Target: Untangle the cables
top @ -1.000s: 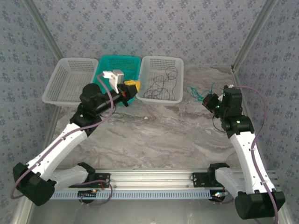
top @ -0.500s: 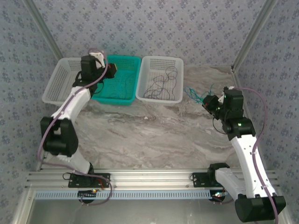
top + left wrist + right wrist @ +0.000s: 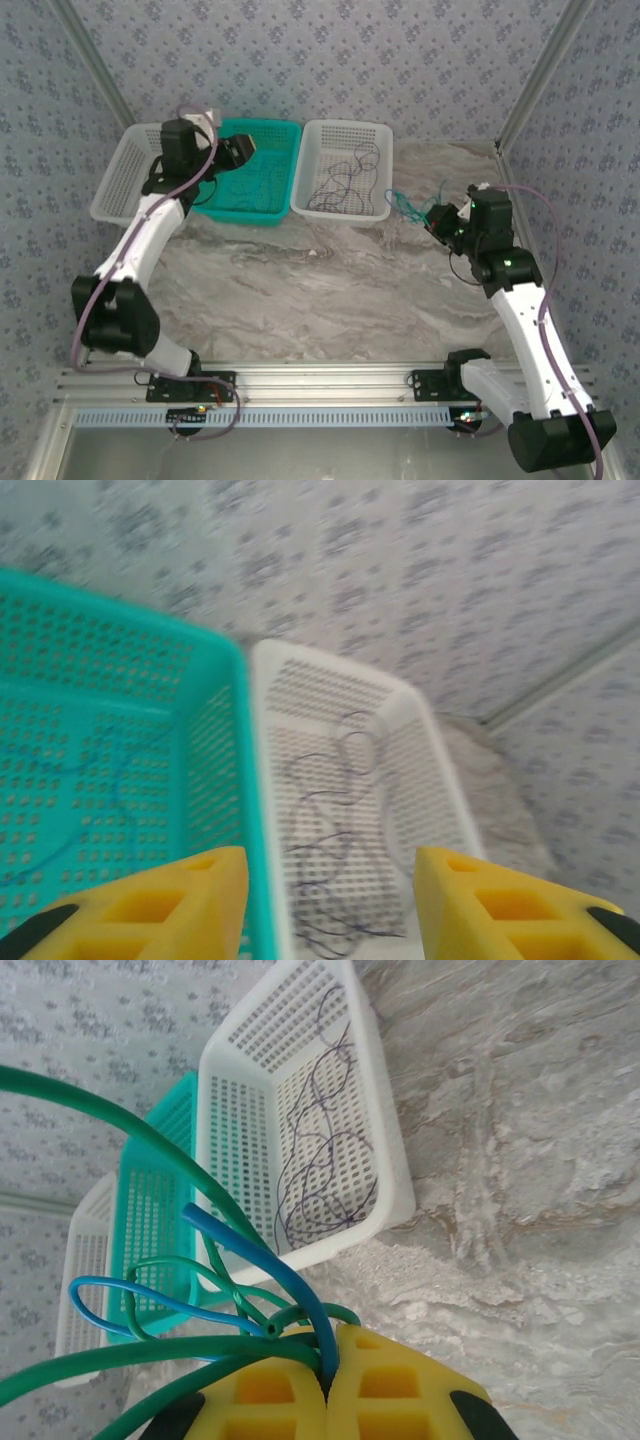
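Observation:
My right gripper (image 3: 440,218) (image 3: 328,1360) hovers over the marble table right of the baskets, shut on a tangle of blue cable (image 3: 270,1265) and green cable (image 3: 130,1130); loops of the bundle (image 3: 408,205) stick out to its left. Black cables (image 3: 345,185) (image 3: 335,850) (image 3: 310,1170) lie loose in the right white basket (image 3: 345,128). A thin blue cable (image 3: 90,790) rests on the floor of the teal basket (image 3: 272,215). My left gripper (image 3: 240,150) (image 3: 330,880) hangs over the teal basket's back left part, open, with nothing between its yellow fingers (image 3: 190,900).
Three baskets stand in a row at the back: a white one (image 3: 120,190) on the left, the teal one in the middle, a white one on the right. Patterned walls close in behind and at both sides. Bare marble table (image 3: 330,290) lies in front.
My left arm swung from the teal basket's front right to its back left, and its jaws opened. My right gripper shifted slightly left with its cables.

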